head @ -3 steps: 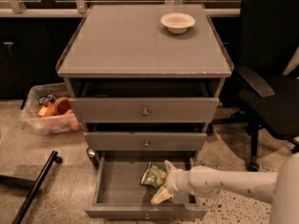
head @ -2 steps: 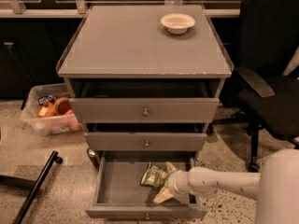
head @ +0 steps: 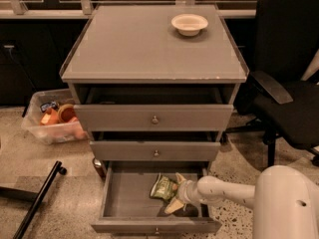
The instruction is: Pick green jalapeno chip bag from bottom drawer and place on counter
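Observation:
The green jalapeno chip bag (head: 160, 187) lies inside the open bottom drawer (head: 124, 198), right of its middle. My gripper (head: 175, 192) reaches into the drawer from the right on a white arm. Its pale fingers (head: 173, 206) are spread open, one above and one below the bag's right edge. I cannot tell whether they touch the bag. The grey counter (head: 134, 49) tops the cabinet, with a thin pale edge.
A white bowl (head: 189, 24) sits at the counter's back right. The two upper drawers (head: 154, 117) stand slightly open. A black office chair (head: 289, 98) is to the right. A clear bin (head: 52, 121) with orange items and a black pole (head: 37, 203) are on the floor at left.
The bulky white part of my arm has come further into view at the lower right. The gripper has moved down toward the bag, and the bag stays where it was.

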`<state>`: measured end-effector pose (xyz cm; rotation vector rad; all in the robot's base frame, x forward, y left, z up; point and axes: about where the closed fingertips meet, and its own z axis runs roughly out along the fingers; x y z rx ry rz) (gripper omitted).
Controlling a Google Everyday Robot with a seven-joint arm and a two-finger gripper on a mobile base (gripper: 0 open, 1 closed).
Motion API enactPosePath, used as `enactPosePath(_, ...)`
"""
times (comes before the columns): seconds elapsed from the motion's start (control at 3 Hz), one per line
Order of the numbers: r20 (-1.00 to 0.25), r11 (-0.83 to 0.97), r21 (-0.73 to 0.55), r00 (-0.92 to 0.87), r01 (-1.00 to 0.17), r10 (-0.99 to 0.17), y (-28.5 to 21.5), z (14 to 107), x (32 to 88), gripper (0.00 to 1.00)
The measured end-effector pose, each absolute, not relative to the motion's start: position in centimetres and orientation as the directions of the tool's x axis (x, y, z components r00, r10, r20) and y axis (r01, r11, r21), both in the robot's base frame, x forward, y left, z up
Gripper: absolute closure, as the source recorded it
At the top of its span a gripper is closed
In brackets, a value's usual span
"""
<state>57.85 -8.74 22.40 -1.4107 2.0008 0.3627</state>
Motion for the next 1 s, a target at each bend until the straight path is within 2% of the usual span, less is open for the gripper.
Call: enactPosePath(1.0,-0.671,0.378,-0.105,-0.214,-0.920,-0.709,-7.0,13.2,61.3,0.00)
